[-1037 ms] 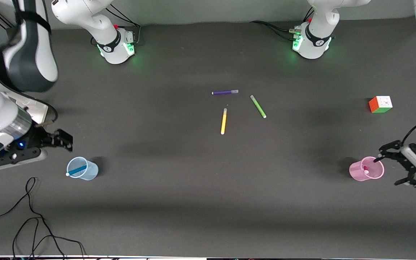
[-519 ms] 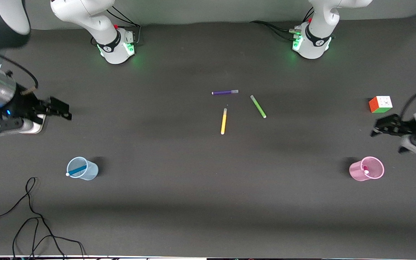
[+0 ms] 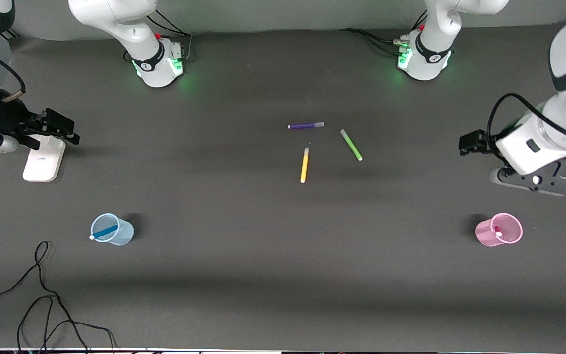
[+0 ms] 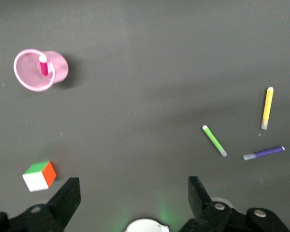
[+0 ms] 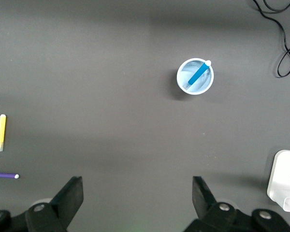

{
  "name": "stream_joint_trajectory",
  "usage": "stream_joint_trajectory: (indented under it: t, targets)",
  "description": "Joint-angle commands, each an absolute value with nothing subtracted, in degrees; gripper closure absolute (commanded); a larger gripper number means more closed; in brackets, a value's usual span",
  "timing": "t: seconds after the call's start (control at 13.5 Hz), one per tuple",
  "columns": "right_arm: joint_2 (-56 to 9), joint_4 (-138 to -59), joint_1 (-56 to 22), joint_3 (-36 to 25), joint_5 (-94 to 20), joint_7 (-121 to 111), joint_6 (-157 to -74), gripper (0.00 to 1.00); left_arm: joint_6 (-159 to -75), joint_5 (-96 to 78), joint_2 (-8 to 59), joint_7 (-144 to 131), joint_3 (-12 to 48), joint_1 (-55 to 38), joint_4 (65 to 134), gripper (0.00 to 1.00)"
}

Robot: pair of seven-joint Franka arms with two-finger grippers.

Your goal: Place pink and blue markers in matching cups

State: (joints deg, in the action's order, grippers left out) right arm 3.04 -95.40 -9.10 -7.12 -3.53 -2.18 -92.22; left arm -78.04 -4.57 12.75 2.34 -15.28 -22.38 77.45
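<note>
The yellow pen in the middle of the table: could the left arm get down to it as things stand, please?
Probably yes. The yellow pen lies flat by itself, apart from the green pen and purple pen, and the left gripper is open and empty.

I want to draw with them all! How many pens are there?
5. A blue pen stands in the blue cup, a pink pen in the pink cup. Purple, green and yellow pens lie mid-table.

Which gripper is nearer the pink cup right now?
Left. The left gripper hangs open above the table near the pink cup; the right gripper, also open, is at the right arm's end.
</note>
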Motion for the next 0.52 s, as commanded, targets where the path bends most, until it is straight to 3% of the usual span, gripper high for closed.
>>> stream_joint_trajectory:
  t: [0.0, 0.44]
  targets:
    - [3.52, -95.98, -8.35, -5.80, -2.55, -2.55, -92.37, 0.00, -73.22, -3.78, 13.71, -0.09, -16.00, -22.94, 73.92, 0.01]
    - [2.72, -95.19, -8.26, -5.71, -2.46, -2.46, -92.20, 0.00, -71.29, -2.38, 13.62, 0.09, -15.82, -23.55, 74.53, 0.01]
